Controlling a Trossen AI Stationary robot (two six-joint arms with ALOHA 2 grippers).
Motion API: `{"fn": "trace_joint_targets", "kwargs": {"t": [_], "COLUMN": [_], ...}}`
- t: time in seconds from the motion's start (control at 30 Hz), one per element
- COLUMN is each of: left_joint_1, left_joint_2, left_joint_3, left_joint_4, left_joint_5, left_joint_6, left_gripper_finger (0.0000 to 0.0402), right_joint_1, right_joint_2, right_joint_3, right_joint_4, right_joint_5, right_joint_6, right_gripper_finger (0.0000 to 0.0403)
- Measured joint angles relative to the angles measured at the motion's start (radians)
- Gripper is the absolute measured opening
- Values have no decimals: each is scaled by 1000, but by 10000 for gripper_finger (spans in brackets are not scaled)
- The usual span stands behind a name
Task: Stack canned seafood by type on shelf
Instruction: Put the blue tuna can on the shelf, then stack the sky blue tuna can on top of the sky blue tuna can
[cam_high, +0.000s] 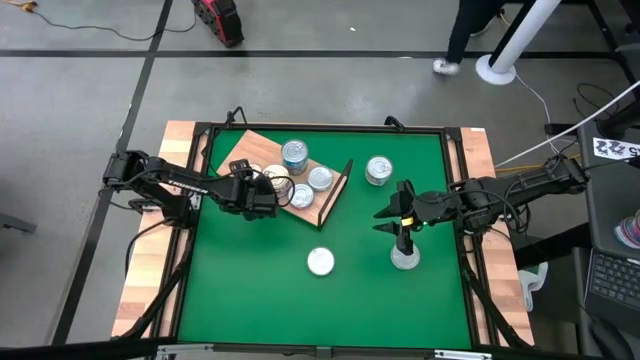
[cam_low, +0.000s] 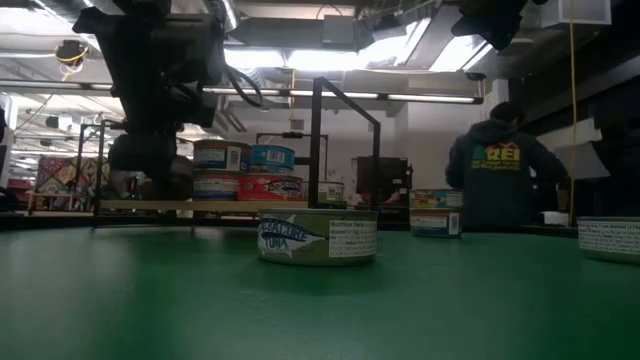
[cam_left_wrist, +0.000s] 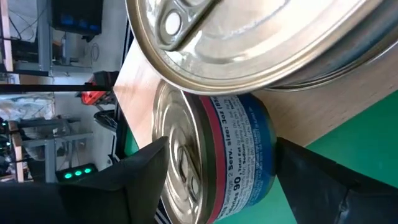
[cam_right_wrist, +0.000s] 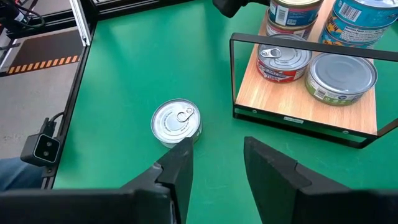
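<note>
The shelf (cam_high: 250, 148) is a light wooden board with a black wire frame end (cam_high: 336, 188), lying on the green mat at the far left. Several tins of canned seafood stand on it, some stacked in twos (cam_low: 222, 170). My left gripper (cam_high: 266, 192) is open at the shelf's near edge, its fingers (cam_left_wrist: 140, 177) on either side of a tin with a blue and red label (cam_left_wrist: 233, 155) that rests on the board. My right gripper (cam_right_wrist: 214, 165) hangs open above the mat right of centre, with nothing between its fingers. A silver-topped tin (cam_right_wrist: 176, 122) lies ahead of it.
Loose tins stand on the mat: one near the middle (cam_high: 320, 262), one under my right gripper (cam_high: 404, 258), one on the far half, just right (cam_high: 378, 170) of the shelf. A large tin lid (cam_left_wrist: 249, 37) fills the left wrist view close by. A person (cam_low: 495, 180) stands beyond the table.
</note>
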Motion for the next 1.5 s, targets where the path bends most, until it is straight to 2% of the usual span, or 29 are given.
{"fn": "trace_joint_targets", "kwargs": {"t": [0.23,0.47,0.7,0.9,1.13,1.37,1.5], "left_joint_1": [0,0,0,-12,-81,-187,-256], "left_joint_2": [0,0,-1,-1,-1,-2,-2], "left_joint_3": [0,0,0,8,91,165,197], "left_joint_4": [0,-1,-1,-16,-84,-190,-196], "left_joint_5": [105,92,14,12,13,15,15], "left_joint_6": [83,59,57,22,8,-95,-157], "left_gripper_finger": [280,280,280,280,280,280,280], "right_joint_1": [0,0,0,0,0,0,0], "right_joint_2": [0,0,0,0,0,0,0], "right_joint_3": [0,0,0,0,0,0,0], "right_joint_4": [0,0,0,0,0,-1,-16], "right_joint_5": [0,0,-1,-1,-1,-1,-1], "right_joint_6": [0,0,0,0,0,0,0], "right_gripper_finger": [143,143,143,143,143,143,143]}}
